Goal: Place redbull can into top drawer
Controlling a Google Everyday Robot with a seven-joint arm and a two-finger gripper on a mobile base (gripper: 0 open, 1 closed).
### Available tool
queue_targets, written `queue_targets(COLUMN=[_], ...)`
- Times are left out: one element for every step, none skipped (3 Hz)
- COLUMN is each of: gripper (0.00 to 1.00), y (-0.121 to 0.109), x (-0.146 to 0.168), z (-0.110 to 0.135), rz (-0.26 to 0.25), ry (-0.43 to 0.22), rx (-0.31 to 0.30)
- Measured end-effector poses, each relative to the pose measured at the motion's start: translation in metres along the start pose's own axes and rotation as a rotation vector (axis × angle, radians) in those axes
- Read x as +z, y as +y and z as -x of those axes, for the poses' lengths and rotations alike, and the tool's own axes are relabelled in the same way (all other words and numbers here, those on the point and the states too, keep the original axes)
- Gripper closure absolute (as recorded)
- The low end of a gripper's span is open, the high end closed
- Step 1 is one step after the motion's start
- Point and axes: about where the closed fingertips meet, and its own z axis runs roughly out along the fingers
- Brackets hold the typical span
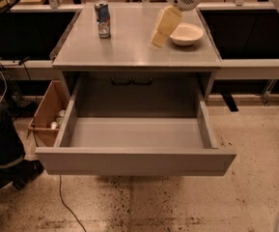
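The redbull can (102, 19), silver and blue, stands upright on the back left of the grey cabinet top (129, 52). The top drawer (134, 161) is pulled wide open below it, and its inside is bare. My gripper (159, 36), cream coloured, hangs from the white arm above the middle of the cabinet top. It points down and to the left. It is to the right of the can and apart from it, just left of the cream bowl (186, 33). It holds nothing that I can see.
A brown cardboard box (46, 111) with small items sits on the floor left of the drawer. A person's leg and shoe (6, 151) are at the far left. A cable (64, 202) runs over the speckled floor. Dark shelves flank the cabinet.
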Motion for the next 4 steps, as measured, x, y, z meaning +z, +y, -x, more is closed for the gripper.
queue_targets(gripper=[0.00,0.00,0.00,0.00], y=[0.000,-0.009,-0.040,-0.088], x=[0.000,0.015,0.055,0.097], z=[0.000,0.001,0.006,0.019], rz=[0.000,-0.024,-0.077,-0.157], ry=[0.000,-0.069,-0.184,-0.286], rx=[0.000,0.087,0.268,0.446])
